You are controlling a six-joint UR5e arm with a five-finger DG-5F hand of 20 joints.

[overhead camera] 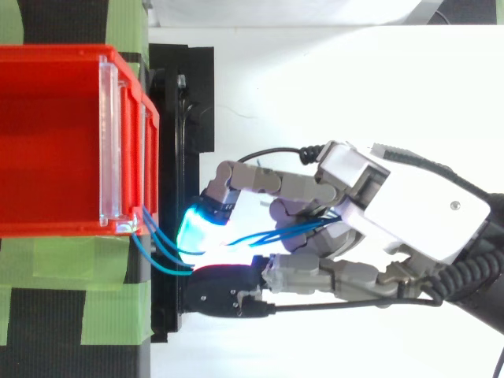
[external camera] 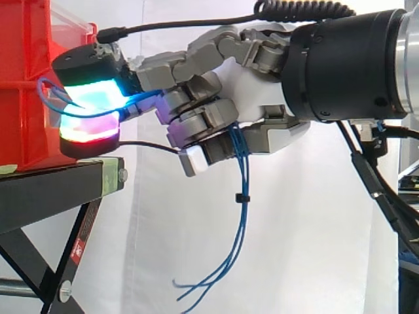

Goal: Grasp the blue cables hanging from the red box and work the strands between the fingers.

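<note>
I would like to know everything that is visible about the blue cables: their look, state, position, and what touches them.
The blue cables are several thin, flexible strands, plastic-coated by the look. They leave the front of the red box, loop slackly, pass between the glowing pads of the hand and run through its curled fingers. Below the hand they hang free, bound by a small black tie. Their loose ends curl apart at the bottom.
</note>
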